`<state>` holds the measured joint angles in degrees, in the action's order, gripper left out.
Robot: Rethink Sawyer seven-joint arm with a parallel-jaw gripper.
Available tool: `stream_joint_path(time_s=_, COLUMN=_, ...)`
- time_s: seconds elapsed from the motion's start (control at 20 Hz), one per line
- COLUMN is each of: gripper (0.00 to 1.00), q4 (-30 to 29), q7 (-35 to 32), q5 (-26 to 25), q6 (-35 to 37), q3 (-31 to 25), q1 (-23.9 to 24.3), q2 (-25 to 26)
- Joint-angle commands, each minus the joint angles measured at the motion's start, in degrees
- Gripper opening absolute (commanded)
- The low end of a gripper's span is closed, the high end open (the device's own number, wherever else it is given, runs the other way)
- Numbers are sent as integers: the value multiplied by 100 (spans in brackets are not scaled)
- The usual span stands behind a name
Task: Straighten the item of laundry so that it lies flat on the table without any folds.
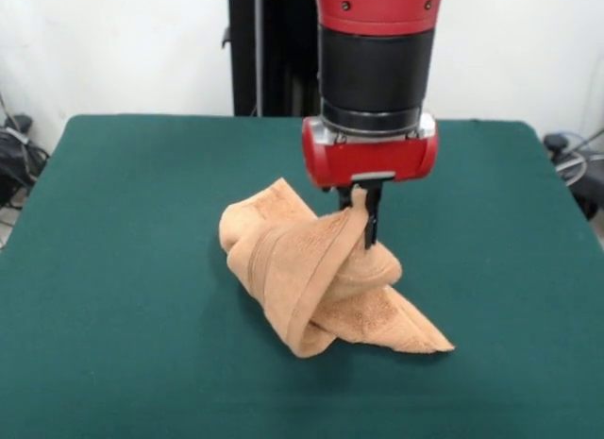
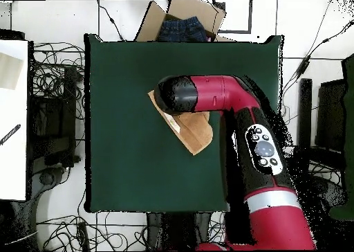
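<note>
The orange-tan terry towel [image 1: 321,283] lies crumpled and twisted near the middle of the dark green table [image 1: 123,269]. One corner is pulled up into a peak. My gripper [image 1: 363,212] hangs from the red wrist just above the towel and is shut on that raised corner. The rest of the towel drapes down in folds, with one pointed corner lying flat towards the front right. In the overhead view the arm [image 2: 221,100] covers the gripper and part of the towel [image 2: 193,133].
A cardboard box with dark blue cloth [image 2: 181,24] sits beyond the table's far edge in the overhead view. Cables and equipment [image 2: 52,111] lie on the floor around the table. The robot's pedestal [image 1: 269,52] stands behind the table.
</note>
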<state>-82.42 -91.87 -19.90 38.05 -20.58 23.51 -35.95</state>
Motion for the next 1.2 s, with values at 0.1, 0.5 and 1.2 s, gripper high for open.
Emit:
stream_joint_path(time_s=0.1, gripper=0, q4=588, q7=-504, q5=55, q6=335, q3=113, q1=-171, q2=401)
stream_joint_path(time_s=0.5, gripper=100, q4=606, q7=-304, q5=41, q6=261, q3=7, q1=-82, q2=486)
stream_joint_path(time_s=1.2, gripper=100, q4=656, q7=-150, q5=7, q6=222, q3=-57, q1=-34, q2=611)
